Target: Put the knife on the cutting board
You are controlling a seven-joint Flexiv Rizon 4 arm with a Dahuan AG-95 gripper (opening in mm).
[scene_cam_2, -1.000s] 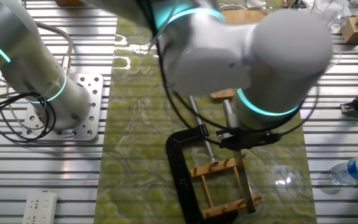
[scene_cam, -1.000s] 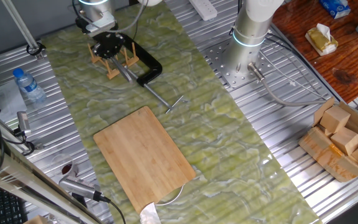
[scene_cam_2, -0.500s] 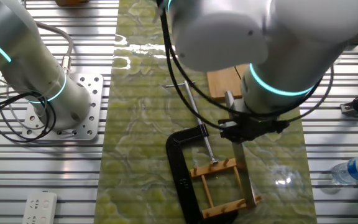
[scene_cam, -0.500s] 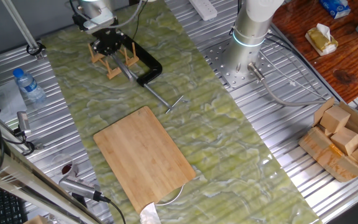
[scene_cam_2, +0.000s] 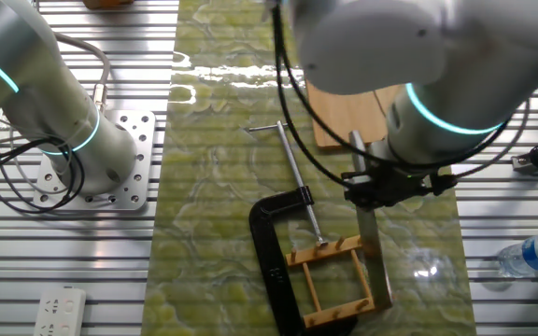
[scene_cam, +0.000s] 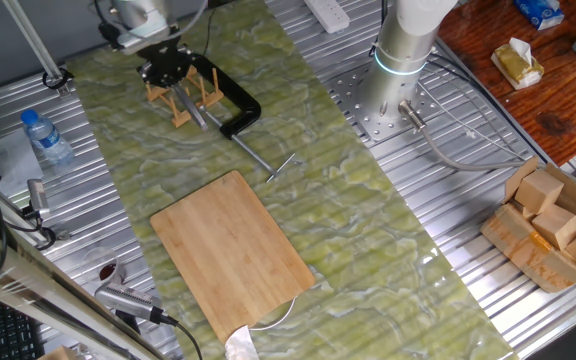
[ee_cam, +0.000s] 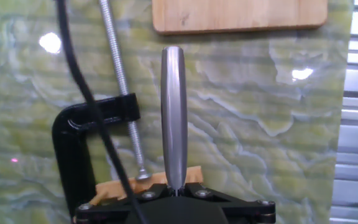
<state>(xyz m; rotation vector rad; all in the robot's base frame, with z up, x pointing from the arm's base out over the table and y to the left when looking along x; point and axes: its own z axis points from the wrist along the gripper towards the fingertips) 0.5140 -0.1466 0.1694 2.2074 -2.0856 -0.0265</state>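
My gripper (scene_cam_2: 370, 191) is shut on the knife (scene_cam_2: 374, 266) where the blade meets the handle. The grey blade hangs down along the right side of the small wooden peg rack (scene_cam_2: 318, 285). In the hand view the slim silver handle (ee_cam: 173, 112) sticks out from between the shut jaws toward the cutting board (ee_cam: 238, 14). The light-brown board lies flat on the green mat (scene_cam: 233, 250), well away from the gripper (scene_cam: 166, 70) at the back left. The board's near corner shows behind the arm (scene_cam_2: 344, 117).
A black C-clamp (scene_cam: 238, 108) with a long metal rod lies beside the rack (scene_cam: 178, 98); it also shows in the other views (scene_cam_2: 269, 247) (ee_cam: 73, 143). A water bottle (scene_cam: 46, 138) stands at the left. The robot base (scene_cam: 403, 60) and wooden blocks (scene_cam: 553, 220) are at the right.
The gripper has moved back and up from the rack with the knife in it, drawing the blade along the rack. More of the board now shows behind the arm.
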